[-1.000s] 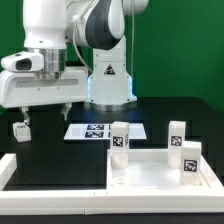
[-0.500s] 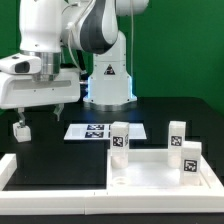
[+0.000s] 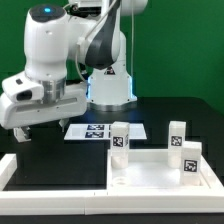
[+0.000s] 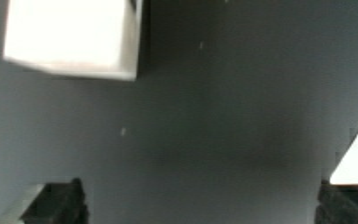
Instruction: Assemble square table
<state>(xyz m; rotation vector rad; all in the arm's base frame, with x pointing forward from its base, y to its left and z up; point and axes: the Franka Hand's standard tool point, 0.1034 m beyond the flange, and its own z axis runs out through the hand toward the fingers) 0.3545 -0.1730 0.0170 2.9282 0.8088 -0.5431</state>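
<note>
The arm has swung and tipped over within the last second: its head, level a moment ago, now leans toward the exterior view's left, and the claw [image 3: 25, 128] has dropped low over the spot where a loose leg lay on the black tabletop [image 3: 60, 155]. In the exterior view that leg is now partly hidden behind the claw; the wrist view shows it as a white block [image 4: 69, 38] just ahead of the two dark fingertips [image 4: 55, 202], which stand wide apart with nothing between them. So the claw is released and empty, and apart from the leg.

The top [image 3: 160, 168] lies at the front on the exterior view's right, with three legs [image 3: 120, 137] standing upright at or inside its rim; whether they are seated in sockets I cannot tell. The marker board [image 3: 100, 131] lies flat behind it.

To my eye this is a reach for the last leg, with the grasp not yet made.
</note>
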